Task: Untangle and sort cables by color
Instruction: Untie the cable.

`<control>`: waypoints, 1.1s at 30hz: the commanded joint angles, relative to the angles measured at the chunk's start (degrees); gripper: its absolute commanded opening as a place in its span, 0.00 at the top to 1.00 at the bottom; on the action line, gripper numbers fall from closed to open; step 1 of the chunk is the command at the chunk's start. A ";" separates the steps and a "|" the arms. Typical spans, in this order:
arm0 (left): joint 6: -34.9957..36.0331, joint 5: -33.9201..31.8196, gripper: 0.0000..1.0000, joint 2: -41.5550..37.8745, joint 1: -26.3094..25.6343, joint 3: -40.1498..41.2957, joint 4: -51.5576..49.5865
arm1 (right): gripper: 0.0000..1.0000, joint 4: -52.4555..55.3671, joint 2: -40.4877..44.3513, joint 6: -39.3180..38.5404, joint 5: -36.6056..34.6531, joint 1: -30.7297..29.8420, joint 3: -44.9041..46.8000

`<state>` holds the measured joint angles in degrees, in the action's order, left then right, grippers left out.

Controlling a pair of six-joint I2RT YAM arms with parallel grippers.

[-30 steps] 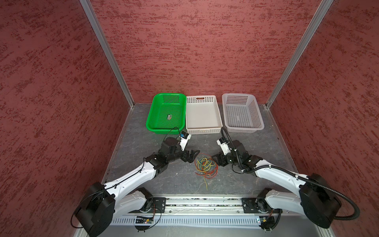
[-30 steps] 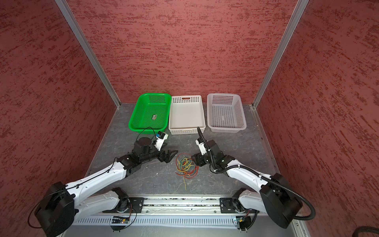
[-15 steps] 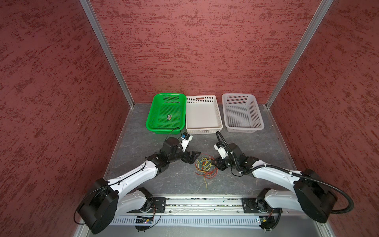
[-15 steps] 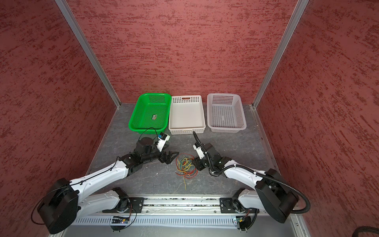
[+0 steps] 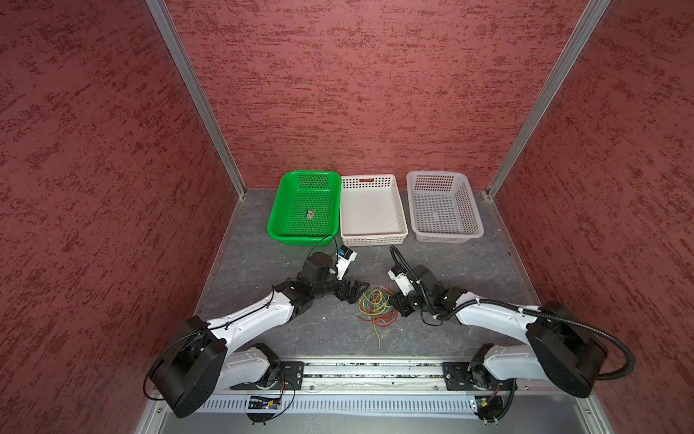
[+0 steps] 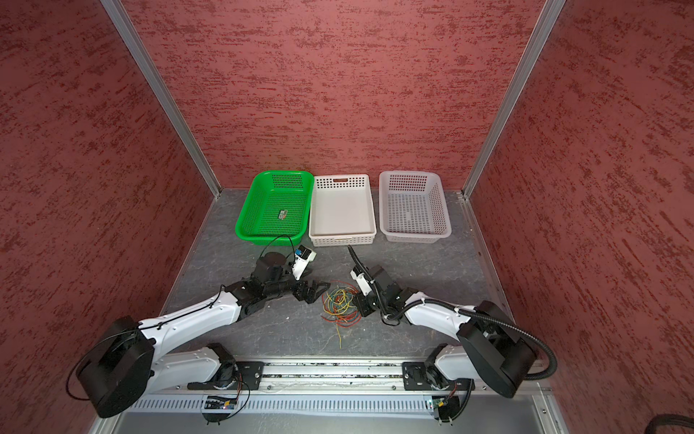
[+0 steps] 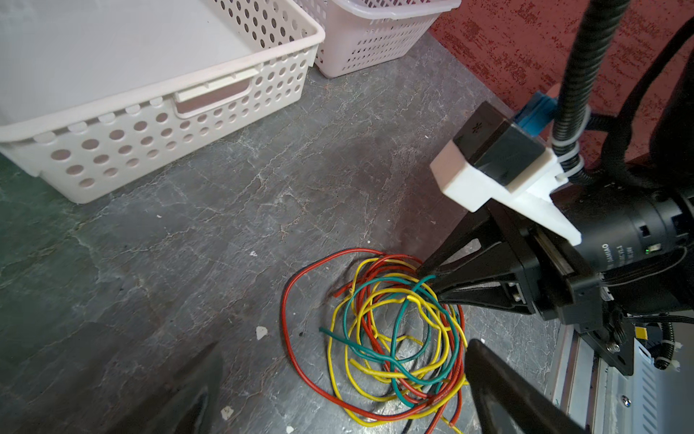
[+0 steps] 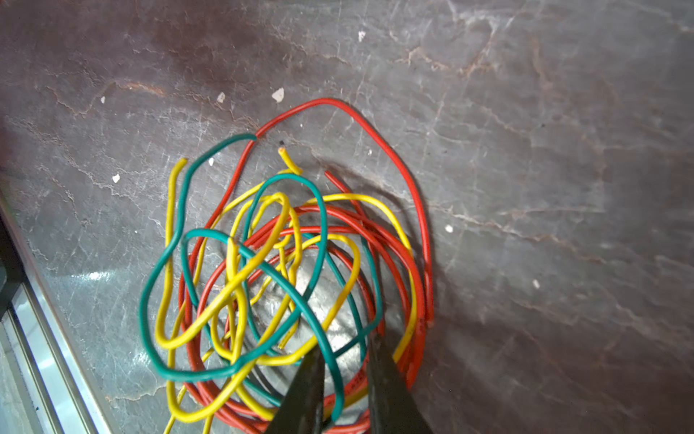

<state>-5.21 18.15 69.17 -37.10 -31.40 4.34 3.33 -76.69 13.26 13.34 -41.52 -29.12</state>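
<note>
The cables [image 5: 377, 308] lie in one tangle of red, yellow and blue-green loops on the grey floor between my two arms, seen in both top views [image 6: 340, 306]. My left gripper [image 5: 353, 294] is at the pile's left edge. Its jaws are open wide, hovering beside the tangle [image 7: 390, 330] without touching it. My right gripper [image 8: 343, 357] has its tips pushed into the pile's right edge [image 8: 285, 270]. Its jaws are narrow but still apart. One blue-green strand [image 8: 330, 357] runs through the gap, with red and yellow strands beneath.
Three baskets stand in a row at the back: green [image 5: 300, 239], white tray [image 5: 373, 237], pale perforated basket [image 5: 448, 236]. A small label lies in the green one. Red walls close in on three sides. The arms' base rail [image 5: 371, 372] runs along the front.
My right gripper has come down into the tangle and its jaws have narrowed a lot. My left gripper has sunk a little beside the pile, still wide open.
</note>
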 commanded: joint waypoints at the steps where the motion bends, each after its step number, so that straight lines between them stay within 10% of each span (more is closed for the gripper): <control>1: 1.60 0.92 0.01 0.78 -0.51 -1.19 0.81 | 0.81 0.03 -0.31 -0.60 0.44 -0.55 -1.64; 33: 4.97 -1.13 0.01 19.67 -7.24 -8.97 5.90 | 1.00 3.72 9.05 -1.19 3.59 -0.76 -6.72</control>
<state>-0.38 17.96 87.07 -44.23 -39.05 7.68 7.07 -69.49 13.02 14.66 -41.87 -33.63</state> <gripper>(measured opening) 0.994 0.058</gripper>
